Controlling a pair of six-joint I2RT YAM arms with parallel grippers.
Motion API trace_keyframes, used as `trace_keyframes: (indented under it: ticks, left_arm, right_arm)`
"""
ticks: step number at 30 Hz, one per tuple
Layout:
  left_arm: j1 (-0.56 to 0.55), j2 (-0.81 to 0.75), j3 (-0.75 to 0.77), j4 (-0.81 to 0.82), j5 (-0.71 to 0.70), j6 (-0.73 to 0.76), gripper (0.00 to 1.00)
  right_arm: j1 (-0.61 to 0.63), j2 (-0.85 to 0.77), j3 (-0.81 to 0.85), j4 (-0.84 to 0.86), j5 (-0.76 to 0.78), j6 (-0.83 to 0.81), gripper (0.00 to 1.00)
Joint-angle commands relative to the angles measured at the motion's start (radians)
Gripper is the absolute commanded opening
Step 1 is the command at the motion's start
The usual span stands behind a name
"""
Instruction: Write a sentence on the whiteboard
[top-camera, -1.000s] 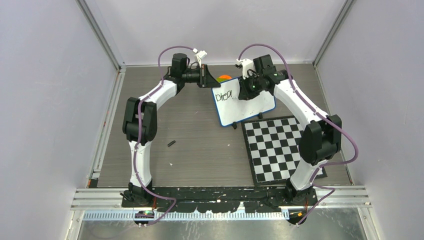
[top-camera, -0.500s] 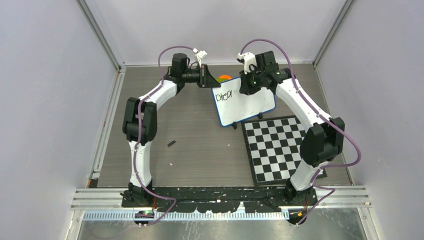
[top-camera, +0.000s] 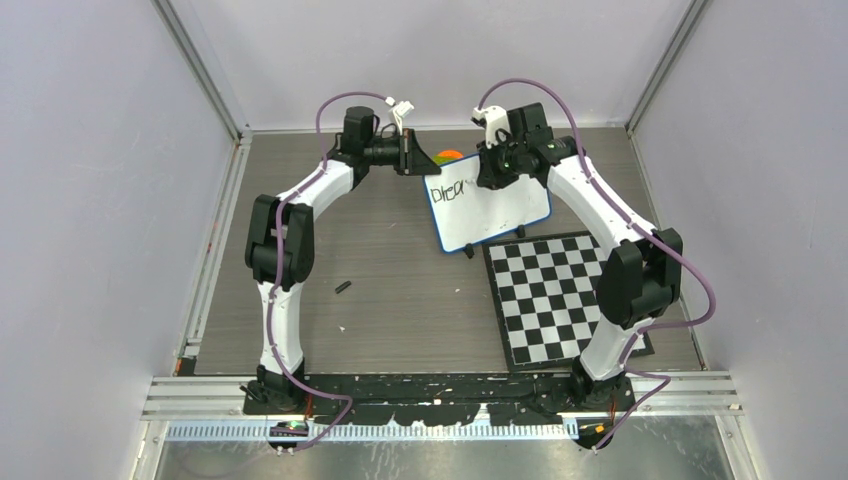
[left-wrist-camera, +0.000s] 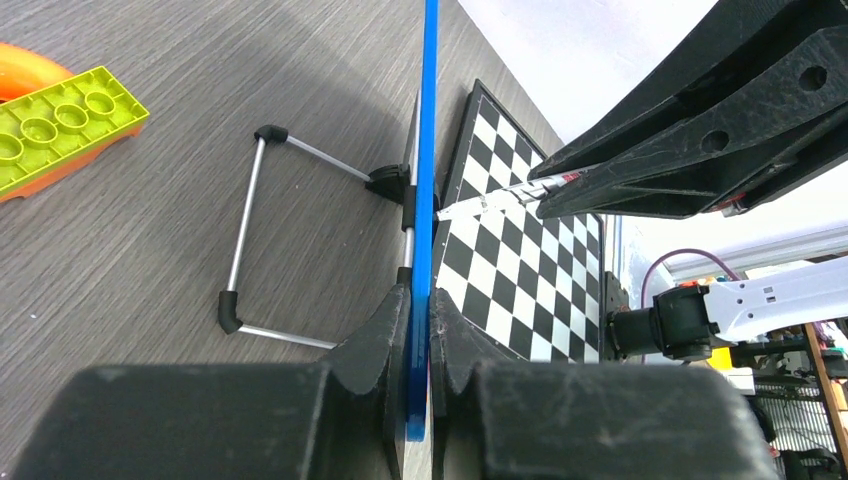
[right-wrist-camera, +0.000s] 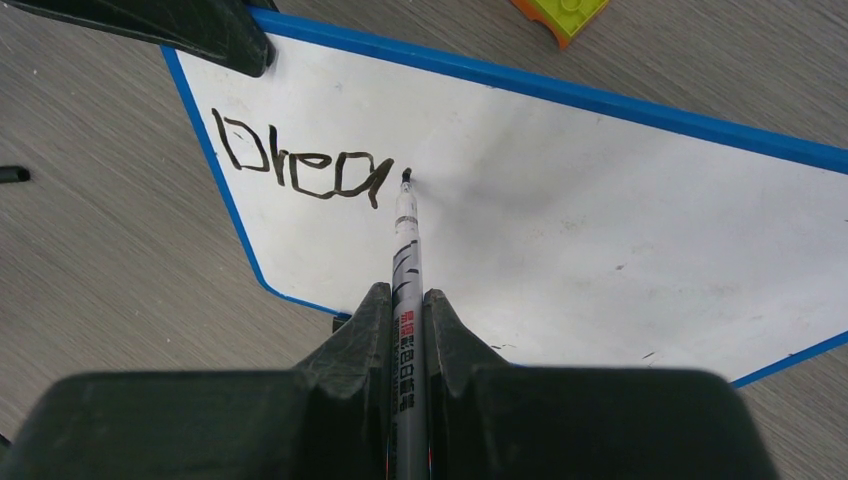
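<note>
- Dark wood-grain table (top-camera: 400, 260) between pale walls, with both arms reaching toward its far end.
- The whiteboard (top-camera: 500, 215) stands propped on a wire stand (left-wrist-camera: 250, 230) at the far middle of the table, its writing face turned toward the right arm.
- The left gripper (left-wrist-camera: 420, 300) is clenched on the whiteboard's blue rim, one finger on each face (from above, the grip is at the upper left corner).
- The right gripper (right-wrist-camera: 405, 300) is clamped around a marker (right-wrist-camera: 407, 240), which sticks out between the fingers toward the whiteboard.
- The marker's tip meets the white face just right of the last letter.
- The sentence (right-wrist-camera: 300, 165) reads only "Drea", in black, in the whiteboard's upper left corner; the rest of the face is plain white.
- A checkerboard (top-camera: 555, 295) lies flat to the near right of the whiteboard, one corner just beside its lower edge.
- A green brick (left-wrist-camera: 60, 125) sits on an orange piece (left-wrist-camera: 25, 70) behind the whiteboard.
- A small black thing (top-camera: 343, 287) lies well apart, to the near left of the whiteboard (too small to tell what it is).
</note>
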Motion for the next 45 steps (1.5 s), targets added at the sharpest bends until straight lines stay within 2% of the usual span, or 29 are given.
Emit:
trace_keyframes:
  ticks: [1, 10, 28, 45]
  left_arm:
    - [-0.022, -0.010, -0.001, -0.050, 0.000, 0.011, 0.00]
    - [-0.022, -0.016, -0.005, -0.049, -0.002, 0.012, 0.00]
    - [-0.022, -0.019, -0.003, -0.061, -0.003, 0.028, 0.00]
    - [-0.022, -0.016, -0.003, -0.060, -0.003, 0.023, 0.00]
  right_arm:
    - [0.003, -0.023, -0.023, 0.045, 0.029, -0.006, 0.00]
    - [0.003, -0.057, -0.065, 0.054, 0.020, 0.005, 0.00]
    - [-0.012, 0.008, 0.046, 0.051, 0.030, 0.018, 0.00]
    - [-0.026, -0.029, -0.042, 0.034, 0.005, 0.007, 0.00]
